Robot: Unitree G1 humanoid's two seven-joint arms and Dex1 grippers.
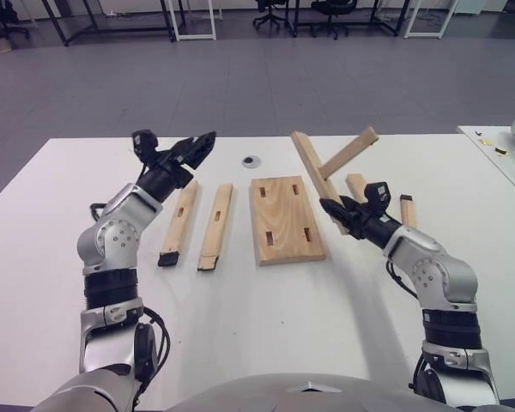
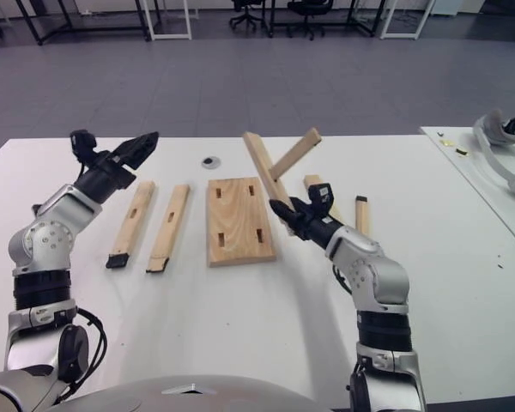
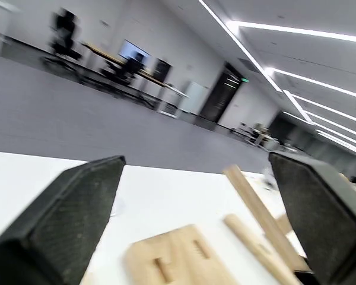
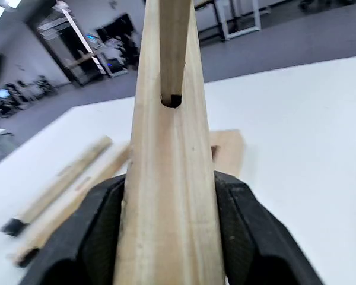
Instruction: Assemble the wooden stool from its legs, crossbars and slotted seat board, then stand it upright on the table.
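Nearest me, my right hand (image 1: 335,212) is clamped on the lower end of the raised leg (image 1: 311,165), holding it tilted off the tabletop (image 1: 69,189) just right of the seat board (image 1: 285,225). The board lies flat in the middle with all four of its slots empty. To its left the inner leg (image 1: 216,225) and the outer leg (image 1: 181,221) lie side by side, apart from everything else. On the right, a further wooden piece (image 1: 356,187) lies partly hidden behind my right hand, with a short bar (image 1: 407,210) near it. Farther out, my left hand (image 1: 197,148) hangs above the far end of the outer leg, fingers spread wide and holding nothing. Beyond that, a crossbar (image 1: 352,151) sits in the raised leg's slot and juts out at an angle. I judge one joint made. The other legs, the remaining bar, the board fitting and the final standing-up are all left to do.
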